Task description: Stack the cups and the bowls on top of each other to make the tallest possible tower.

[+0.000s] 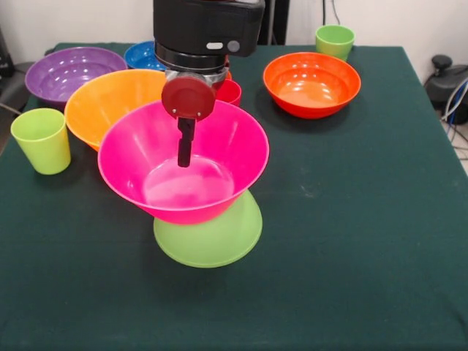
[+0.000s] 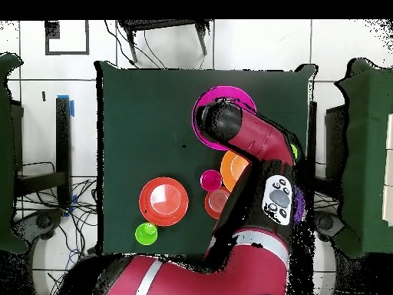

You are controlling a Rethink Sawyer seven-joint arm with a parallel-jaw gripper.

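Note:
The tower is a large pink bowl (image 1: 212, 157) sitting upright on a lime green bowl (image 1: 219, 238) that is turned rim-down. The pink bowl is empty and its rim (image 2: 230, 94) also shows in the overhead view. My gripper (image 1: 186, 157) hangs from above into the pink bowl, well above its bottom. A medium orange bowl (image 1: 312, 82) stands at the back right. A large yellow-orange bowl (image 1: 110, 99) touches the pink bowl's left side. A red-pink cup (image 1: 231, 92) stands behind the pink bowl. Light green cups stand at the left (image 1: 42, 139) and the far back (image 1: 335, 40).
A purple bowl (image 1: 69, 72) and a blue bowl (image 1: 142, 55) stand at the back left. A small dark orange bowl (image 2: 216, 201) shows in the overhead view beside the arm. The dark green table (image 1: 351, 219) has open cloth at the front and right.

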